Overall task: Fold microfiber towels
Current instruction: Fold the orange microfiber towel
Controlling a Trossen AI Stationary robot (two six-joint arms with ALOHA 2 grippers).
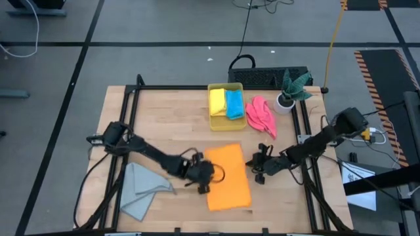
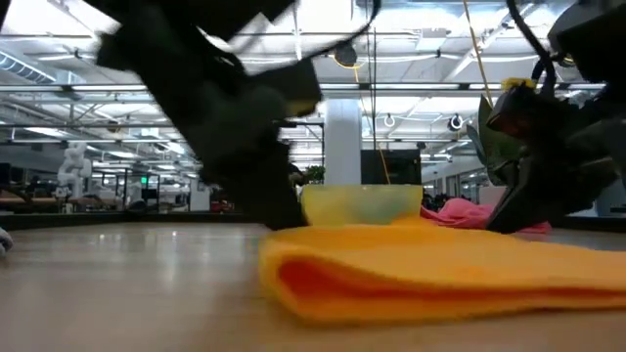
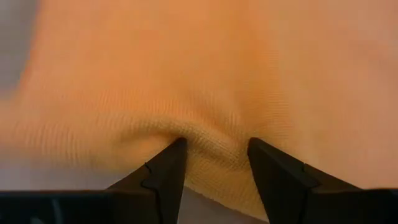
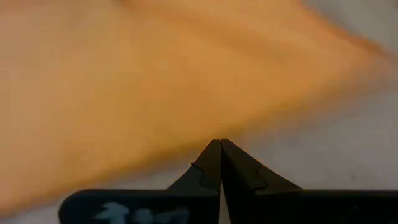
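Note:
A folded orange towel (image 1: pixel 228 178) lies flat on the table near its front edge; the low view shows its doubled layers (image 2: pixel 440 279). My left gripper (image 1: pixel 207 178) is at the towel's left edge, open, with the edge bunched between its fingertips (image 3: pixel 214 155). My right gripper (image 1: pixel 257 168) is shut and sits low at the towel's right edge (image 4: pixel 221 144). A grey towel (image 1: pixel 141 189) lies crumpled at the front left. A pink towel (image 1: pixel 260 115) lies at the back, beside the bin. My left gripper's open fingertips (image 3: pixel 169 163) stand on either side of a short stretch of the orange towel's left edge (image 3: pixel 214 146). They come slanting down from the table's left. The cloth puckers into a small ridge between them, and the towel lies on the table. My right gripper: whether its shut tips touch the towel's right edge cannot be told.
A translucent yellow bin (image 1: pixel 226 121) at the back holds a yellow towel (image 1: pixel 217 101) and a blue towel (image 1: pixel 233 103). A potted plant (image 1: pixel 291 90) stands at the back right. Black frame rails (image 1: pixel 125 131) run along the table's sides.

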